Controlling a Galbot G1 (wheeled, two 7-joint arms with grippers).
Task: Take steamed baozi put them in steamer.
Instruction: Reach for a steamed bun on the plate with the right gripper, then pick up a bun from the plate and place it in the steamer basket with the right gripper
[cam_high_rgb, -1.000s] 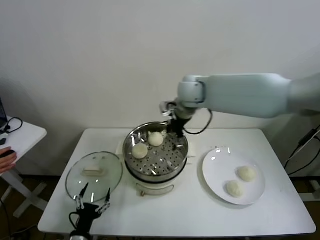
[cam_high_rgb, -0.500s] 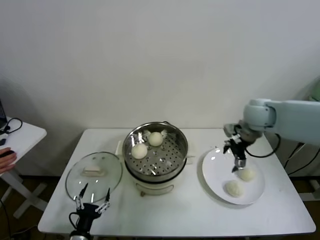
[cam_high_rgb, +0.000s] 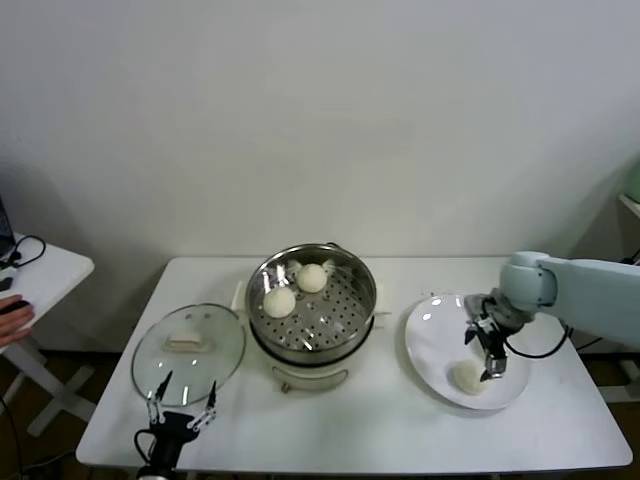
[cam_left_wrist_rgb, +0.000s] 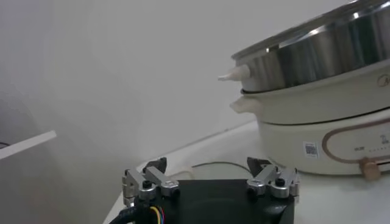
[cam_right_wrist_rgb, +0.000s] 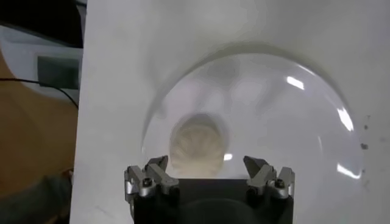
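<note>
Over the plate (cam_high_rgb: 430, 352), right gripper (cam_high_rgb: 488, 356) open above baozi (cam_right_wrist_rgb: 196, 143).

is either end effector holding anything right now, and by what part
Nothing is held. The right end effector is open over the plate, above a baozi; the left end effector is open and empty.

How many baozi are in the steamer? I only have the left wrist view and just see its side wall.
Observer: Two baozi sit on the perforated tray inside the steamer.
Operator: Where's the right end effector?
Observer: The right end effector is low over the white plate, open, with a third baozi just ahead of its fingers.
Operator: And the lid?
Observer: The glass lid lies flat on the table, on the robot's left of the steamer. It is just beyond the open left end effector.
</note>
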